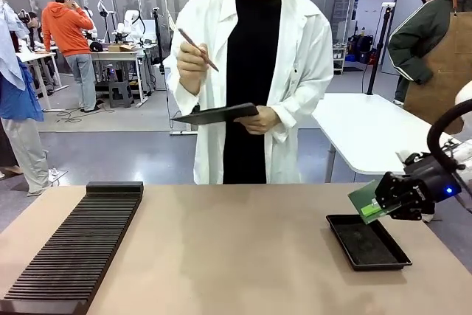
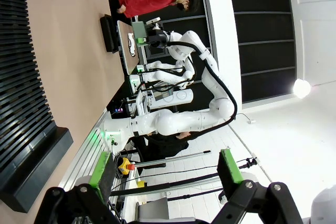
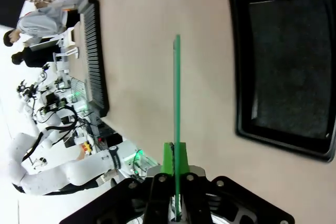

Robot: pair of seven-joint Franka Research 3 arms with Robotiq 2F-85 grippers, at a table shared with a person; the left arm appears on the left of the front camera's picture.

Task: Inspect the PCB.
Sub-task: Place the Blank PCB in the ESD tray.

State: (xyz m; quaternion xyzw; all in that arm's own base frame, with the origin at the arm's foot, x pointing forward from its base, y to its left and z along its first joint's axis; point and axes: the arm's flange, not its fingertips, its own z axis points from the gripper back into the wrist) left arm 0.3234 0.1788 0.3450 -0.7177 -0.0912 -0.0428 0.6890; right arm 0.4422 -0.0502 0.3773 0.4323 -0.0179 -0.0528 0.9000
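Right wrist: PCB [image 3: 177, 108] between fingers [image 3: 169, 160]

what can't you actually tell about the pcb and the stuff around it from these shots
- PCB components: front view too small and tilted; right wrist view shows it edge-on.
- Clipboard sheet: held flat, front view catches just its edge.
- Slotted rack: near end cut off by the front view's bottom edge.
- One right gripper pad: hidden behind the board in front view.

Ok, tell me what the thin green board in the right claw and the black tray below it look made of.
Thin green rectangular board: rigid laminate, probably fibreglass circuit board; stays straight edge-on. Shallow black rectangular tray: likely moulded plastic, glossy rim, matte speckled floor.
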